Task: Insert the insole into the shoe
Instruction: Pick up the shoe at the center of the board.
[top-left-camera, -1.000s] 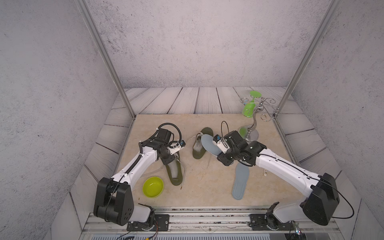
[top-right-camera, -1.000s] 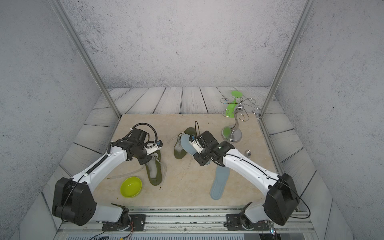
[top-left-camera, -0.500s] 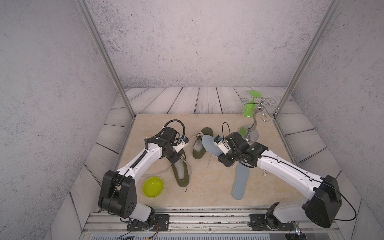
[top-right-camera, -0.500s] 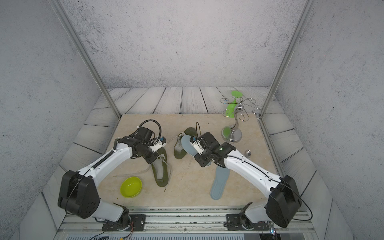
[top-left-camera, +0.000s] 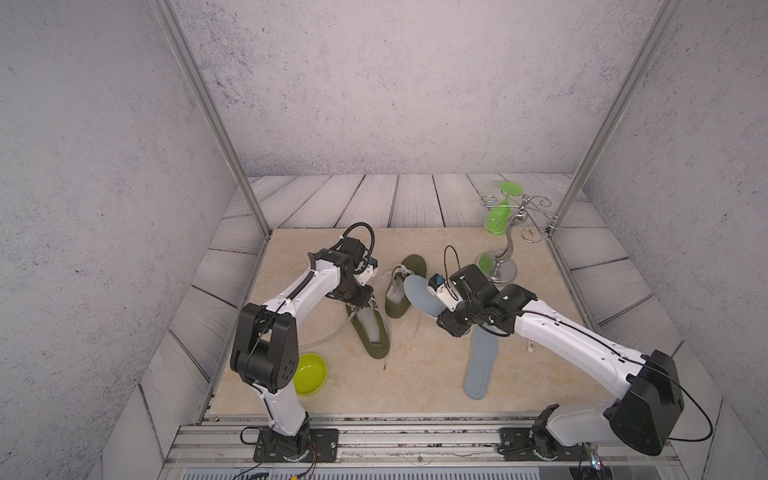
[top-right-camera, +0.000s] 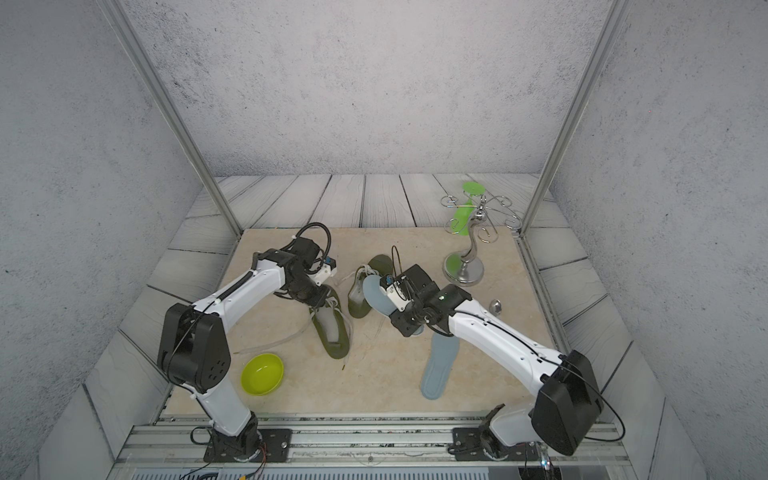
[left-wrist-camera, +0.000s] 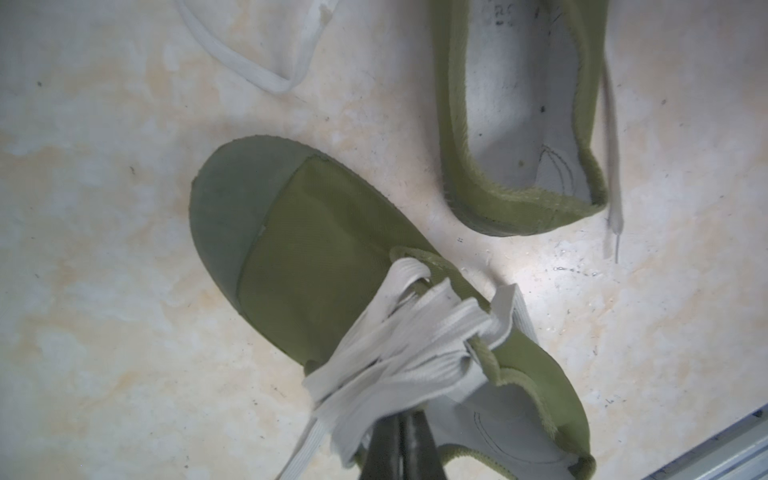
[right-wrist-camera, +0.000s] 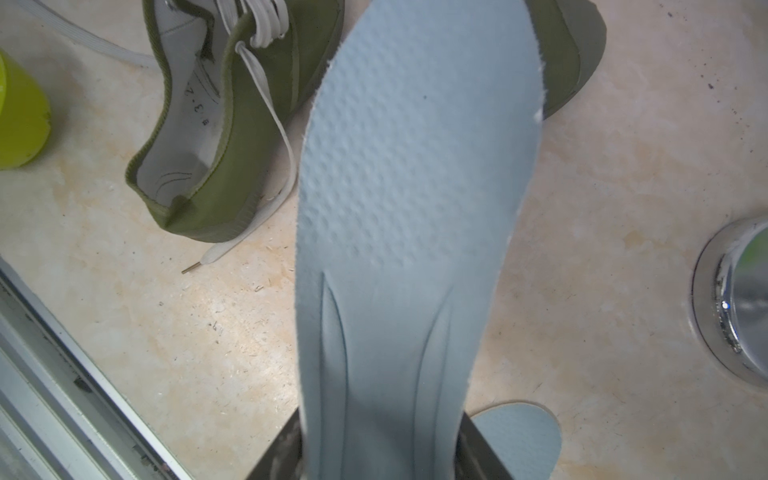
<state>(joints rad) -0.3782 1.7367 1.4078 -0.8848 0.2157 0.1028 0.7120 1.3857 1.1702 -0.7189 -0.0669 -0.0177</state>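
Note:
Two olive shoes lie on the mat. The nearer shoe (top-left-camera: 372, 336) (top-right-camera: 330, 332) (left-wrist-camera: 324, 257) (right-wrist-camera: 195, 158) has its heel toward the front rail. My left gripper (top-left-camera: 359, 299) (top-right-camera: 318, 299) (left-wrist-camera: 401, 432) is shut at this shoe's white laces (left-wrist-camera: 399, 340), which drape over the fingertips. The other shoe (top-left-camera: 401, 286) (top-right-camera: 359, 297) (left-wrist-camera: 519, 104) lies just right of it. My right gripper (top-left-camera: 446, 311) (top-right-camera: 401, 316) (right-wrist-camera: 378, 451) holds the heel end of a grey-blue insole (top-left-camera: 424, 295) (top-right-camera: 376, 293) (right-wrist-camera: 415, 187). The insole hangs tilted over the other shoe.
A second insole (top-left-camera: 480, 361) (top-right-camera: 438, 365) (right-wrist-camera: 519, 436) lies flat under the right arm. A lime bowl (top-left-camera: 309, 374) sits front left. A silver stand (top-left-camera: 505, 249) with green glasses is at the back right. Loose laces (top-left-camera: 328, 338) trail left. The metal rail (top-left-camera: 374, 428) borders the front.
My left gripper has moved right and farther from the front rail, and the nearer shoe has slid with it toward the other shoe. The right arm and insole have barely moved.

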